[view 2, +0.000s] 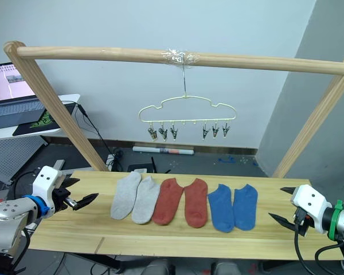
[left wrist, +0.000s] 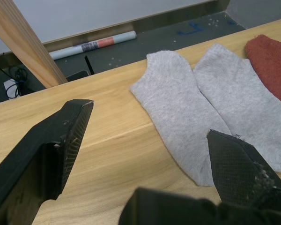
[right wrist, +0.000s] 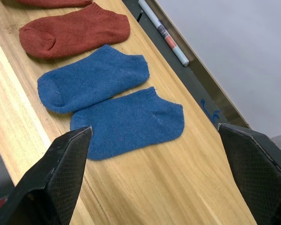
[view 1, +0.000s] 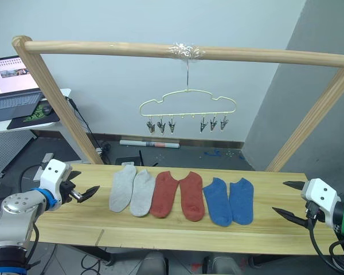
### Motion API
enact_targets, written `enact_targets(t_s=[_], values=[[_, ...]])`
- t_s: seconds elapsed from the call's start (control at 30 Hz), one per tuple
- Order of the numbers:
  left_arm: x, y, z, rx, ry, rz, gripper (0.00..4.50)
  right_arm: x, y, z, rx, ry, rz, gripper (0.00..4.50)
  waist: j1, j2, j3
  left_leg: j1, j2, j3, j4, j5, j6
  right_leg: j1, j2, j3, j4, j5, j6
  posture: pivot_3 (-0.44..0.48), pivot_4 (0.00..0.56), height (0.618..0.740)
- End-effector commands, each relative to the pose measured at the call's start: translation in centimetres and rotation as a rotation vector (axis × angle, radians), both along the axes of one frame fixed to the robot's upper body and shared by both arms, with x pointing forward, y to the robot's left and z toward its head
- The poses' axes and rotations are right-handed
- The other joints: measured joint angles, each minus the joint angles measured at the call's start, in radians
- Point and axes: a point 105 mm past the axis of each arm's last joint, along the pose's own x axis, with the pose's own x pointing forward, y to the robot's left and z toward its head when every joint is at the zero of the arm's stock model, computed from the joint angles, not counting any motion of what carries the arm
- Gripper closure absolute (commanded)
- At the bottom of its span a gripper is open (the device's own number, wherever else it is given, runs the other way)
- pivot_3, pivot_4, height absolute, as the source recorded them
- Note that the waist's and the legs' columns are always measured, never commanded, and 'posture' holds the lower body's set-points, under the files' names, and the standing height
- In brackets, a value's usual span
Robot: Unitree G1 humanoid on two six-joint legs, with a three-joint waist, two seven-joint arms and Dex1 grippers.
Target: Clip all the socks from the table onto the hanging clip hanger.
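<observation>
Several socks lie in a row on the light wood table (view 1: 178,232): two grey socks (view 1: 132,189) on the left, two rust red socks (view 1: 178,195) in the middle, two blue socks (view 1: 230,200) on the right. The cream wire clip hanger (view 1: 187,106) hangs from the wooden pole above, all its small metal clips empty. My left gripper (view 1: 82,184) hovers open over the table's left end, a short way from the grey socks (left wrist: 196,112). Open as well, my right gripper (view 1: 290,199) sits at the table's right end beside the blue socks (right wrist: 112,108).
A thick wooden pole frame (view 1: 178,52) spans the table, its slanted legs (view 1: 57,97) rising behind both ends. A laptop (view 1: 11,86) sits on a side desk at far left. A tube (view 1: 149,143) and cables lie on the floor behind.
</observation>
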Motion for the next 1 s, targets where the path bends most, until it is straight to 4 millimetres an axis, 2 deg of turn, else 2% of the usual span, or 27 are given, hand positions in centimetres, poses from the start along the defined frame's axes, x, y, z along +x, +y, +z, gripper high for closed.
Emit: enact_targets(t_s=[0.03,0.13,0.3,0.7,0.9,0.97,1.0], values=[[0.6,0.8,1.4,0.015,-0.062,0.013,0.01,0.3,0.0,0.9,0.003,-0.031,0.014,0.0,0.0,0.0,0.0,0.0,0.0,0.0,0.0,0.0,0.0,0.0,0.0,0.0,0.0,0.0,0.0,0.103,0.054,0.72],[0.7,1.4,1.7,-0.041,-0.058,0.027,0.01,0.2,-0.1,0.8,0.001,-0.031,0.016,0.0,0.0,0.0,0.0,0.0,0.0,0.001,0.0,0.0,0.0,0.0,0.0,0.0,0.0,0.0,0.0,0.102,0.055,0.72],[0.4,1.4,1.8,-0.078,-0.067,0.006,0.01,0.1,-0.3,0.7,0.001,-0.033,0.014,0.0,0.0,0.0,0.0,0.0,0.0,0.002,0.0,0.0,0.0,0.0,0.0,-0.001,0.0,0.0,0.0,0.102,0.053,0.72],[0.0,1.6,1.0,-0.037,-0.055,-0.02,0.01,0.7,-0.7,0.8,0.01,-0.059,-0.007,0.0,0.0,0.0,0.0,0.0,0.0,0.002,0.0,0.0,0.0,0.0,0.0,0.0,0.0,0.0,0.001,0.112,0.049,0.72],[0.1,1.4,1.3,-0.045,-0.085,-0.034,0.01,0.9,-0.8,1.0,0.021,-0.075,-0.025,0.0,0.0,0.0,0.0,0.0,0.0,0.002,0.0,0.0,0.0,0.0,0.0,-0.001,0.0,0.001,0.001,0.112,0.055,0.72],[0.3,1.1,1.5,-0.053,-0.099,-0.051,0.01,0.9,-1.0,0.9,0.007,-0.082,-0.021,0.0,0.0,0.0,0.0,0.0,0.0,0.001,0.0,0.0,0.0,0.0,0.0,-0.001,0.0,0.001,0.001,0.107,0.065,0.72],[0.6,0.0,1.5,-0.072,-0.107,-0.086,0.01,0.8,-0.9,0.9,0.008,-0.09,-0.02,0.0,0.0,0.0,0.001,0.0,0.0,0.001,0.0,0.0,0.0,0.0,0.0,-0.001,0.0,0.001,0.001,0.092,0.081,0.72]])
